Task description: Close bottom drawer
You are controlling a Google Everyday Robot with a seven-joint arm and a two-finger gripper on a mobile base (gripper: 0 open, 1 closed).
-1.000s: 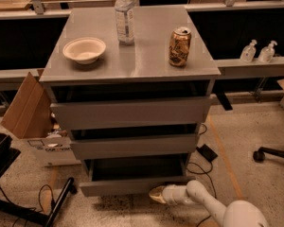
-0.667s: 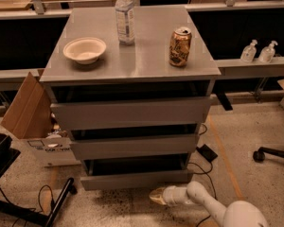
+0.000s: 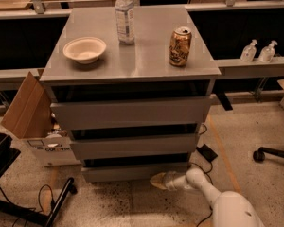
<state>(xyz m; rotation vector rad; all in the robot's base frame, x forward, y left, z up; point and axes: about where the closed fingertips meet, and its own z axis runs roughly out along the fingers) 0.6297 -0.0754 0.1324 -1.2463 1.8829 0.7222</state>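
**While reaching low, nearly shut**

Look to the lower centre of the frame for the gripper point(image 3: 162, 180): down near the floor, tip pointed left, right at the lower right end of the bottom drawer point(image 3: 132, 172). Closed. Cannot tell whether touching the front or only just beside it. Placed so low, most likely, because of the plain handleless front: nothing to grasp, so only pushing against the panel. Kept toward the right end, probably, to suit the arm point(image 3: 203, 188) coming in from the lower right corner.

Find the bottom drawer at the foot of the desk point(image 3: 146, 63), under the middle drawer point(image 3: 135, 146) and the top drawer point(image 3: 130, 112), with only a thin dark gap above its front. Judged nearly home, perhaps fully; hard to say which.

Left alone on the desk, upright and well apart: bowl point(image 3: 84, 49), water bottle point(image 3: 125, 15), can point(image 3: 180, 46). Worth a gentle push all the same, to avoid rocking the bottle and can. Leaning at the left of the desk: a cardboard box point(image 3: 26, 108), apart from the drawer front.
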